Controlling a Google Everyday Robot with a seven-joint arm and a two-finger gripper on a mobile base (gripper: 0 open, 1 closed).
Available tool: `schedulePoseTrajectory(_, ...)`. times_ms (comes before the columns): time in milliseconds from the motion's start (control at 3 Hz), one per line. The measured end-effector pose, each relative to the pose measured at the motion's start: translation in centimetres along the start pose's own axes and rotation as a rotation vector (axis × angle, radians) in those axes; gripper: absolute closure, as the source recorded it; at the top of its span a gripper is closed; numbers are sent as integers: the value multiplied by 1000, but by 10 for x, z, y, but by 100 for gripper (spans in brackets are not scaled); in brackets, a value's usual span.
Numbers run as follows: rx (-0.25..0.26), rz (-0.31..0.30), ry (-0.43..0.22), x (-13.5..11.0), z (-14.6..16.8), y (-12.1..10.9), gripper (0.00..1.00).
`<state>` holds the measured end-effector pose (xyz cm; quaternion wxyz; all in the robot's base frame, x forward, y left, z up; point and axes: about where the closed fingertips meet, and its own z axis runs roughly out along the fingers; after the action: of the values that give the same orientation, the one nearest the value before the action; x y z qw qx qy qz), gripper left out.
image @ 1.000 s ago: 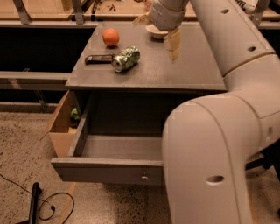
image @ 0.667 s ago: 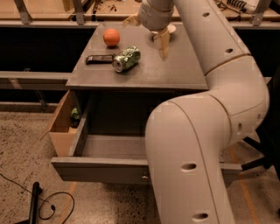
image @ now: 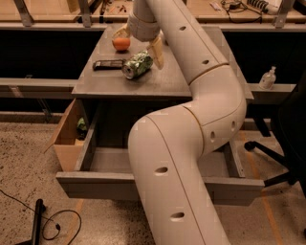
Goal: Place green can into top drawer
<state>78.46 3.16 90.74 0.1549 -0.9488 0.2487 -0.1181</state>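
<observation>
Forearm links (image: 181, 158) fill my foreground, because over the last second the arm has swung from the right side of the desk toward its left. Below and beside it, the top drawer (image: 91, 185) stands pulled out with its grey floor showing, so the drop site looks ready. A tan wooden box (image: 67, 143) sits against the drawer's left flank, and a black cable (image: 57, 222) loops on the speckled floor.

Further back, on the desk (image: 172, 81), the green can (image: 137, 64) lies on its side, silver end toward me, just right of a flat black bar (image: 109, 63). An orange (image: 121, 44) rests behind them. The pincer (image: 138, 42) has arrived just above and behind the can, fingers spread wide, one near the orange and one past the can's far end. Nothing is gripped yet. I judge the approach nearly done: descent and closing come next, and the orange sits close enough to get nudged.

Beyond the desk runs a cluttered wooden bench (image: 57, 14). A small bottle (image: 269, 78) stands on a ledge at right, near a dark chair (image: 287, 119).
</observation>
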Motion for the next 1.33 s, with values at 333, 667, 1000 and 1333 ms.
schedulePoseTrajectory(333, -58, -45, 53, 2, 25, -15, 0)
schedulePoseTrajectory(667, -124, -43, 98, 11, 50, -12, 16)
schedulePoseTrajectory(1000, -182, -42, 113, 14, 69, -5, 40)
schedulePoseTrajectory(1333, -207, -44, 103, 13, 74, 2, 63)
